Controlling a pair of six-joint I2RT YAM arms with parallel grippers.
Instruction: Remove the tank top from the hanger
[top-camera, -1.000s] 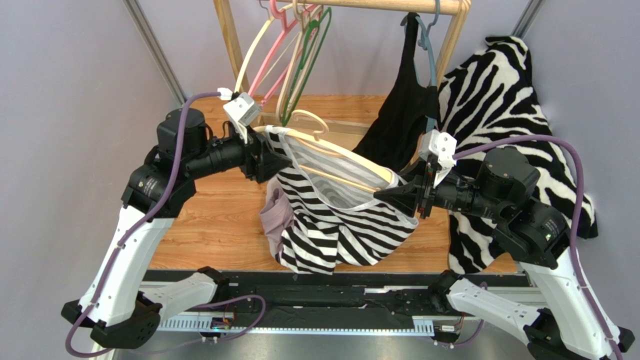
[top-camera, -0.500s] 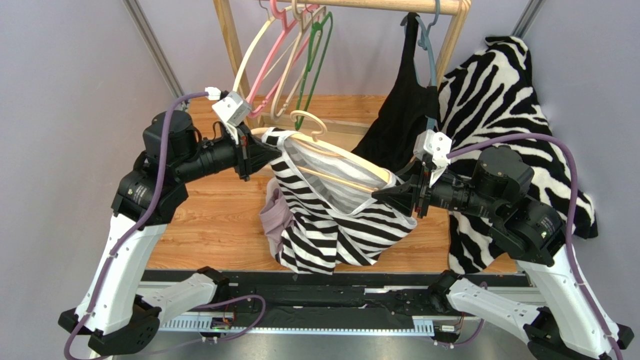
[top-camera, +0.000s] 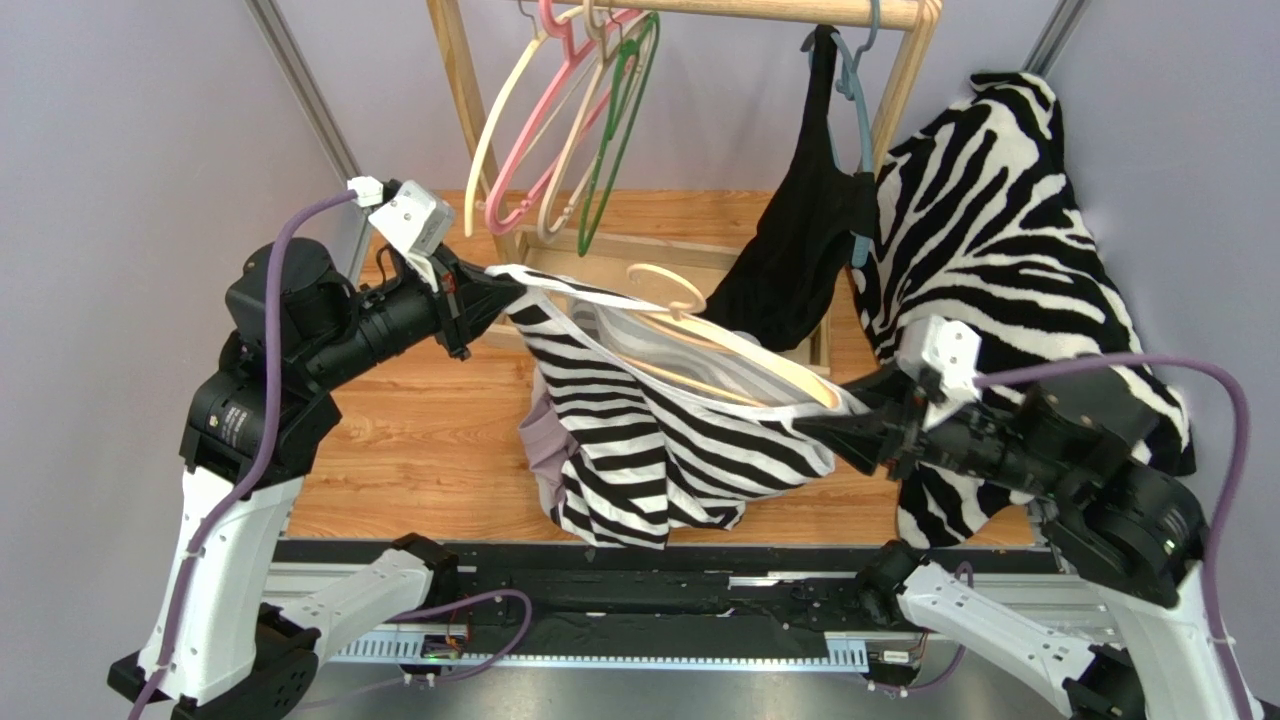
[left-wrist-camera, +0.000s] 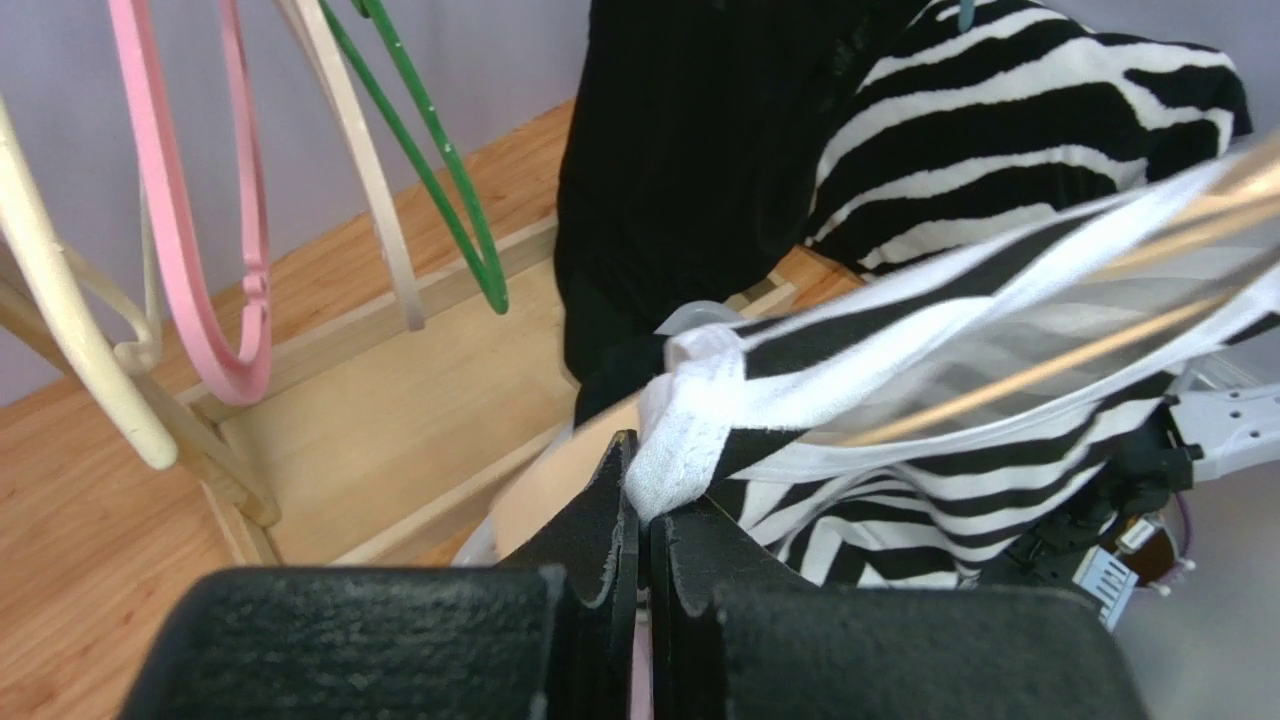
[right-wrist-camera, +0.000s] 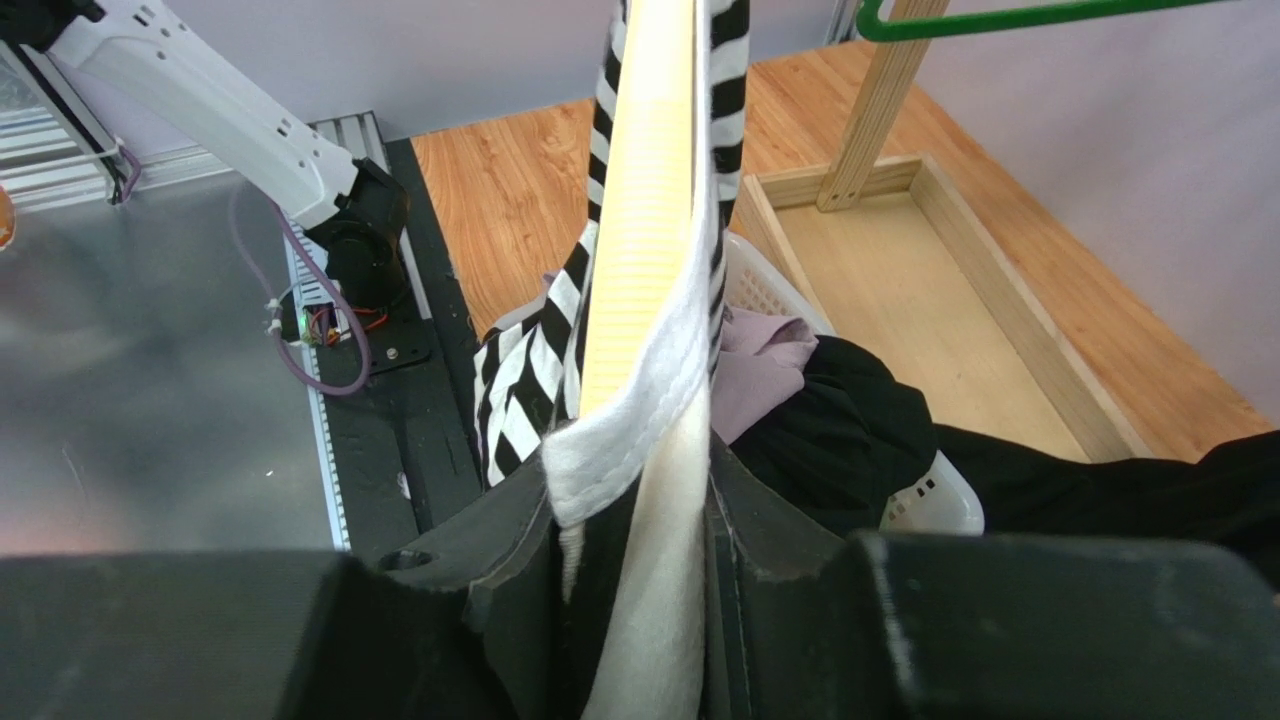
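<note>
The black-and-white striped tank top hangs stretched between both arms over the table, on a cream hanger. My left gripper is shut on the top's white shoulder strap at the left end; in the left wrist view the jaws pinch the bunched strap at their tips. My right gripper is shut on the hanger's right end, with the other white strap folded in beside it. The right gripper's fingertips straddle both.
Pink, cream and green empty hangers hang from the wooden rack at the back. A black garment hangs on a blue hanger, and a zebra-print cloth drapes at the right. A white basket with lilac cloth sits below.
The left gripper closed on the strap and pulled it left and back. The right arm moved right with the hanger end, stretching the top wider.
</note>
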